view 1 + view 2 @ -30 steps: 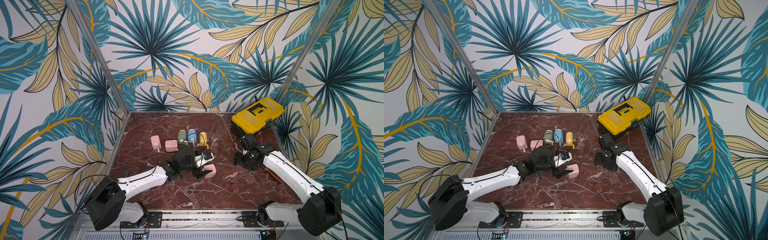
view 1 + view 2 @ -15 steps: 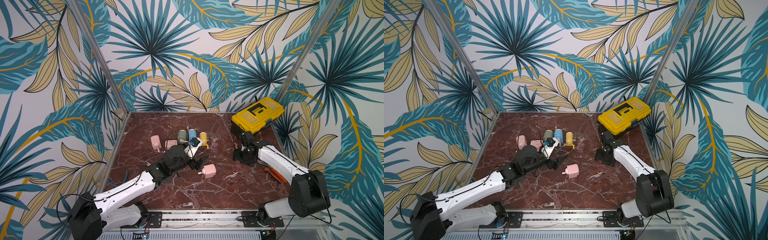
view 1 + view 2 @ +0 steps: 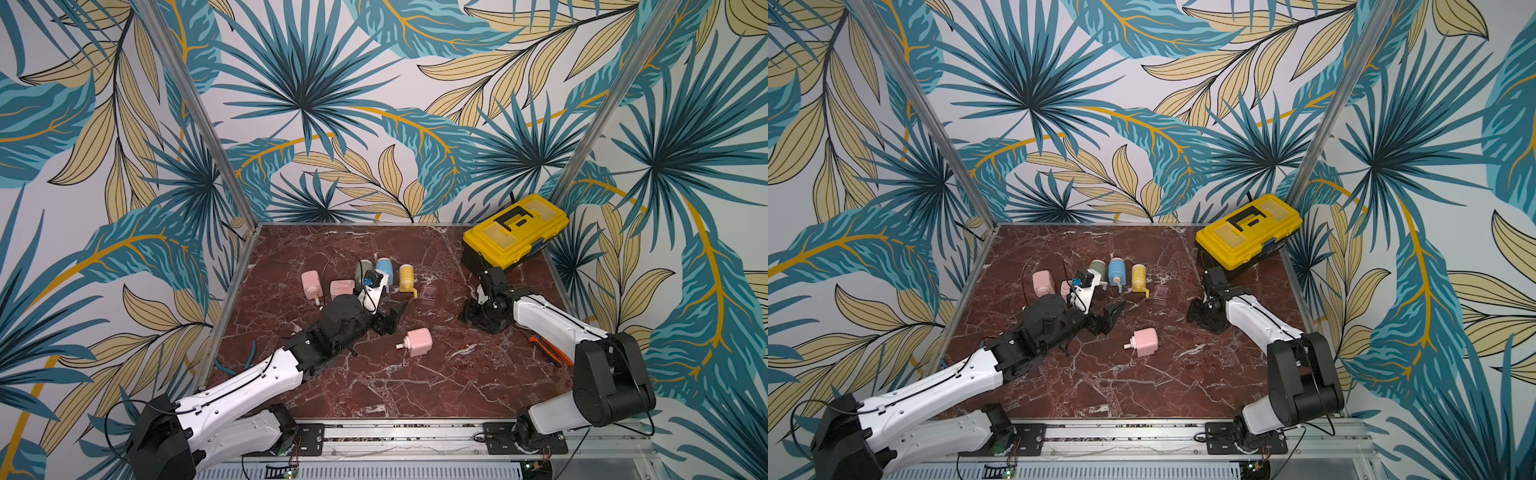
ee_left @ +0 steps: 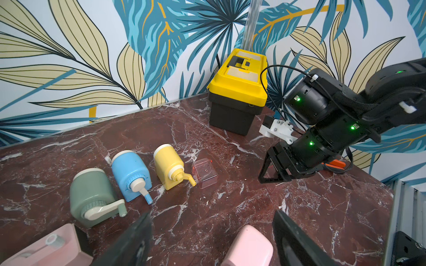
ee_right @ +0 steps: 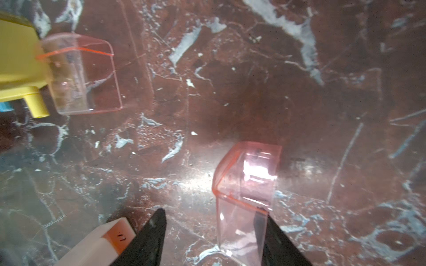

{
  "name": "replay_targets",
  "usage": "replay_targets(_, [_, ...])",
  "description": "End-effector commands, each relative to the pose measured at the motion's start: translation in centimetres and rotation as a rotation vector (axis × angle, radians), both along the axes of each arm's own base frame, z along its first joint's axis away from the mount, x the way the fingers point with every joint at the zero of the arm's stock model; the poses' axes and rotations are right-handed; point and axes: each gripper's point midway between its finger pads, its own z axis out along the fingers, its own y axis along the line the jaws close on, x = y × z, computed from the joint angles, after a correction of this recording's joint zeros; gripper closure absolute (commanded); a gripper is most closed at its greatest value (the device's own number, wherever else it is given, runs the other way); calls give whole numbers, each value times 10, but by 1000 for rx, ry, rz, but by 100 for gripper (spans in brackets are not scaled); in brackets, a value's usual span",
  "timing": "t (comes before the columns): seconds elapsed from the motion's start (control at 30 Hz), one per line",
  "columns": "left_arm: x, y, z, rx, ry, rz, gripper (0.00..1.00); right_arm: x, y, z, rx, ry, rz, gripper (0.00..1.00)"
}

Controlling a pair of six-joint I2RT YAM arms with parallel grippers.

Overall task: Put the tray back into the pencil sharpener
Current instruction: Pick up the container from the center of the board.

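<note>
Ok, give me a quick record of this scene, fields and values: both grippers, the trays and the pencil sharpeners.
left gripper: open, empty, near the loose pink pencil sharpener
right gripper: open, jaws either side of a clear pink tray, one finger apart from it
tray support: marble table
second clear tray: beside the yellow sharpener
row next to it: blue sharpener, green sharpener
back corner: yellow toolbox

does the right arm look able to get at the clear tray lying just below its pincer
Probably yes: the right pincer straddles the clear tray, jaws open, one finger at its side, with only bare marble between it and the other.
</note>
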Motion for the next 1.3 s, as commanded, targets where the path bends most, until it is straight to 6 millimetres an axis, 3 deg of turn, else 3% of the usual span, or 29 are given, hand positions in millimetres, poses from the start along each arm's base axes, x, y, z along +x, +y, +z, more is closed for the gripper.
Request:
replay_targets(0.0, [1, 6, 2, -15, -4, 34, 17, 11, 19, 18, 110, -54, 13, 37])
replay_targets(0.2, [6, 12, 0, -22, 6, 87, 17, 29, 49, 30, 230, -76, 49, 38])
replay_targets(0.3, [9, 17, -1, -35, 17, 119, 17, 34, 52, 35, 230, -71, 61, 38])
replay_targets(0.47, [12, 30, -1, -67, 27, 197, 17, 25, 11, 63, -68, -92, 185, 39])
replay_targets(0.53, [13, 38, -3, -83, 36, 239, 17, 25, -2, 73, -199, -106, 329, 39])
replay_targets(0.6, [12, 42, -6, -95, 46, 253, 17, 22, -2, 76, -263, -99, 513, 38])
replay_targets(0.77, [8, 42, -18, -95, 89, 247, 17, 18, -15, 59, -446, -69, 897, 38])
replay_targets(0.93, [3, 39, -22, -86, 114, 216, 17, 26, 8, 45, -411, -176, 1194, 42])
replay_targets(1.1, [0, 41, -23, -65, 115, 210, 17, 35, 24, 28, -332, -156, 1297, 49])
replay_targets(1.27, [-1, 43, -24, -35, 114, 208, 16, 31, 27, 10, -305, -101, 1349, 52])
